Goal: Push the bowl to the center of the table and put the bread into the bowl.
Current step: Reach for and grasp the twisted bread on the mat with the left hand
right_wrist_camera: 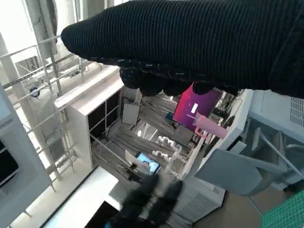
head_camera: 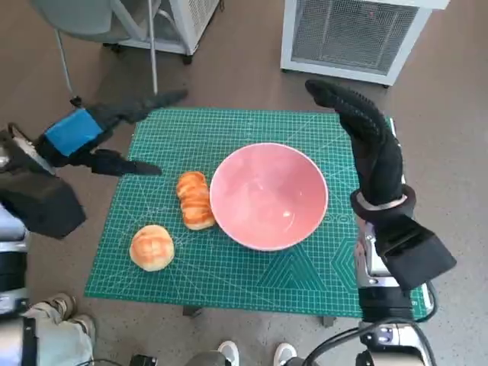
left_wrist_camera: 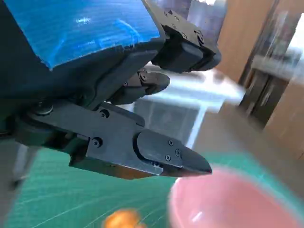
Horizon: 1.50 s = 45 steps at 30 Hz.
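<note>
A pink bowl [head_camera: 268, 195] sits empty near the middle of the green cutting mat [head_camera: 229, 267]. An oblong ridged bread [head_camera: 195, 199] lies touching the bowl's left side. A round bun [head_camera: 152, 246] lies nearer the front left. My left hand [head_camera: 95, 133] hovers over the mat's far left corner, fingers spread, holding nothing. My right hand [head_camera: 364, 133], in its black glove, is raised at the bowl's right with fingers stretched out, empty. In the left wrist view the bowl [left_wrist_camera: 232, 204] and a blurred bit of bread [left_wrist_camera: 121, 219] show beneath the black fingers [left_wrist_camera: 161, 154].
A white grilled unit [head_camera: 351, 34] stands behind the table, and a chair frame [head_camera: 145, 30] at the back left. A person's shoes [head_camera: 255, 354] show at the table's front edge. The right wrist view looks out at shelving [right_wrist_camera: 95, 123] across the room.
</note>
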Motion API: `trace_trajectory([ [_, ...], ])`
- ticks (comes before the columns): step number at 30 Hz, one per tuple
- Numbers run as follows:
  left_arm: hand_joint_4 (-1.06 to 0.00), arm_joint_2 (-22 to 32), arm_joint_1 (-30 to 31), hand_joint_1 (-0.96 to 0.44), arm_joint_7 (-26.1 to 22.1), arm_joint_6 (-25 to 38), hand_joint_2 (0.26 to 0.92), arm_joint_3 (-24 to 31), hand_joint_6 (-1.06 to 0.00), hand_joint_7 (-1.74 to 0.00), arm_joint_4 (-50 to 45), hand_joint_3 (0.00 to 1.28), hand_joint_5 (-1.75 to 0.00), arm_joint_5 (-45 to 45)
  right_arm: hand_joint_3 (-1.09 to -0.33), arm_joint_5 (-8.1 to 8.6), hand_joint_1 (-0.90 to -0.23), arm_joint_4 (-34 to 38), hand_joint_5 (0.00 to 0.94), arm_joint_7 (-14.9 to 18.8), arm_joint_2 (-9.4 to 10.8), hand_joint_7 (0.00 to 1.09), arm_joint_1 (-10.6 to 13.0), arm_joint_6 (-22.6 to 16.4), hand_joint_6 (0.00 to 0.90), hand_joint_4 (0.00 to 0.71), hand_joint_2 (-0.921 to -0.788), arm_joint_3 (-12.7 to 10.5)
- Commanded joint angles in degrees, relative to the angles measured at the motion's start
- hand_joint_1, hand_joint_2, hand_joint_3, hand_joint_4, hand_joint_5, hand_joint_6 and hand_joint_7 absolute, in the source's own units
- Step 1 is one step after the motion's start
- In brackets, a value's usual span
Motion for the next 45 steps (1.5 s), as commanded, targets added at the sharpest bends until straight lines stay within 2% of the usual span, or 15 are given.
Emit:
trace_trajectory([
  [1, -0.26, 1.0, -1.9, -0.09, -2.8, 1.6, 0.77, -2.3, -0.4, -0.03, 1.4, 0.0, -0.01, 1.2, -0.823, 0.2, -0.662, 0.2, 0.004, -0.5, 0.3, 0.68, 1.1, 0.7, -0.001, 0.271, -0.921, 0.2],
  [9, -0.28, 0.0, -1.8, -0.11, -3.0, 0.8, 0.755, -6.3, -0.42, -0.03, 3.8, 0.0, -0.01, 4.6, -0.826, 0.32, -0.667, 0.0, 0.003, -0.6, 0.0, 0.67, 1.3, 0.9, -0.001, 0.269, -0.921, 0.0],
  [25, -0.35, -1.7, -3.1, -0.25, 5.4, -7.2, 0.759, -13.6, -0.45, -0.03, 12.3, 0.0, -0.02, 16.1, -0.83, 0.55, -0.669, -1.1, 0.004, -0.4, -0.6, 0.67, 1.9, 1.2, -0.001, 0.271, -0.921, -0.1],
  [45, -0.36, -4.5, -6.1, -0.21, 12.5, -7.8, 0.779, -20.3, -0.47, -0.02, 23.0, 0.01, 0.0, 24.8, -0.837, 0.85, -0.67, -3.0, 0.002, -0.2, -1.3, 0.67, 2.6, 2.7, -0.001, 0.267, -0.921, -0.3],
])
